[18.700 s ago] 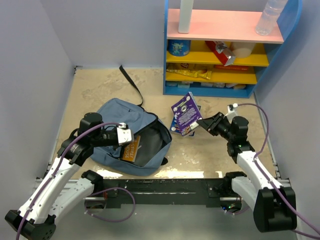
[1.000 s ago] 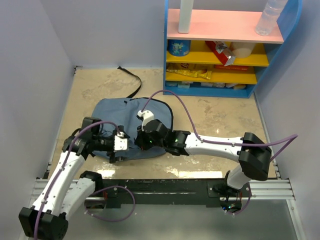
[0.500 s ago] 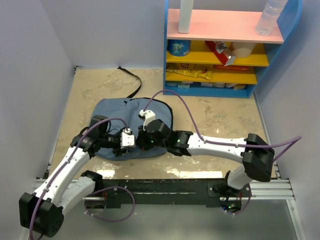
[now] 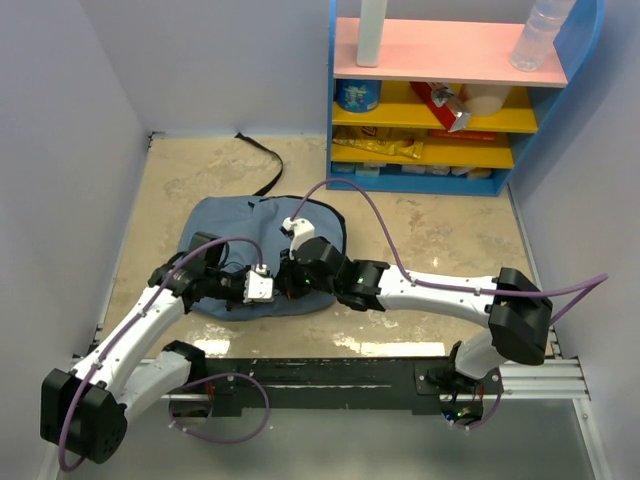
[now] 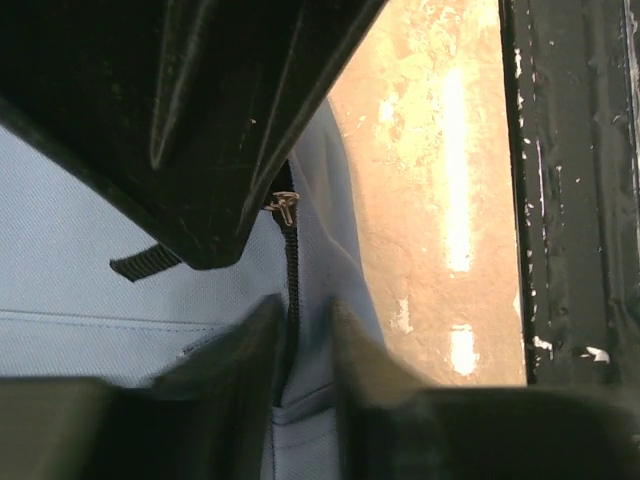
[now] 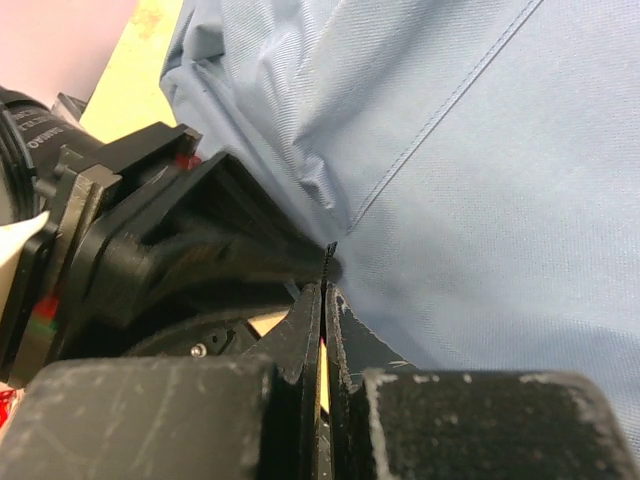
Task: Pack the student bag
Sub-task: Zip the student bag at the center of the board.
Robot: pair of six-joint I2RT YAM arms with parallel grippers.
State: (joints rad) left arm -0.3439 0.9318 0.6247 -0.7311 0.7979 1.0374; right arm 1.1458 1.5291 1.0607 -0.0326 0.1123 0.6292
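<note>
The student bag (image 4: 235, 222) is a slate-blue backpack lying flat on the beige table, its opening drawn together. Both grippers meet at its near edge. My left gripper (image 4: 266, 288) is closing on the bag's fabric beside the black zip (image 5: 291, 262); in the left wrist view its fingers (image 5: 245, 365) close around a fold of blue cloth. My right gripper (image 4: 288, 280) is shut on the thin black zip pull (image 6: 328, 258), right against the left gripper's body (image 6: 150, 250). The bag's contents are hidden.
A blue shelf unit (image 4: 440, 180) with pink and yellow boards holds bottles and snack packs at the back right. The bag's black strap (image 4: 268, 165) trails toward the back. The black base rail (image 4: 330, 372) runs along the near edge, also in the left wrist view (image 5: 570, 200).
My left gripper has slid right along the bag's near edge until it meets the right gripper. The right gripper barely moved. Long before, the bag lay open showing a book; now it is drawn together.
</note>
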